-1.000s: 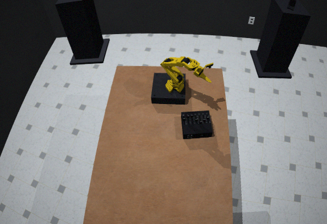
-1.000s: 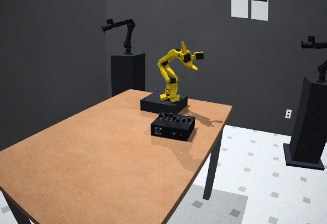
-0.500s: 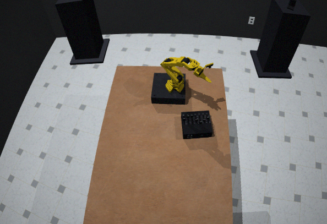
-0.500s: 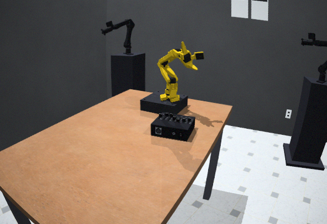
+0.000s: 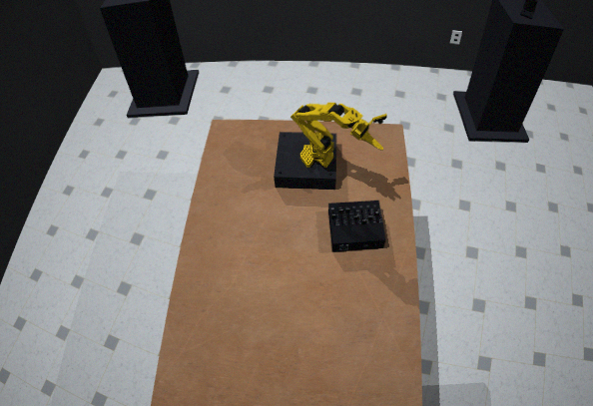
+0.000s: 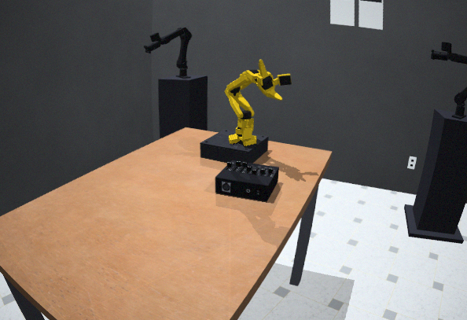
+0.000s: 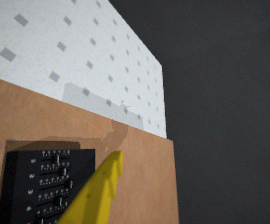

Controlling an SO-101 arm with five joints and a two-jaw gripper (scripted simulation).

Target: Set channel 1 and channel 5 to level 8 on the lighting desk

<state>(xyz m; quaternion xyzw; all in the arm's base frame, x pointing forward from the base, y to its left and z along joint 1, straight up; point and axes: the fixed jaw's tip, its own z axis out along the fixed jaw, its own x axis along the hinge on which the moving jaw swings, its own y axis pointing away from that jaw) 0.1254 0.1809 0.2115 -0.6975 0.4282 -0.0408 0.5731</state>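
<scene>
Wrist view: lighting desk (image 7: 43,187) cropped.

The table (image 6: 118,221) stands on the floor (image 5: 499,285); the base (image 5: 290,176) sits on the table toward its far end, and the arm (image 5: 314,136) is mounted on it; the desk (image 5: 357,230) lies on the table in front of the base, near the table's right edge, apart from the base; the gripper (image 5: 371,130) hangs above the table behind the desk, well clear of it; two pedestals (image 5: 145,46) (image 5: 509,66) stand on the floor beyond the table's far corners, left and right; each carries an arm.
</scene>
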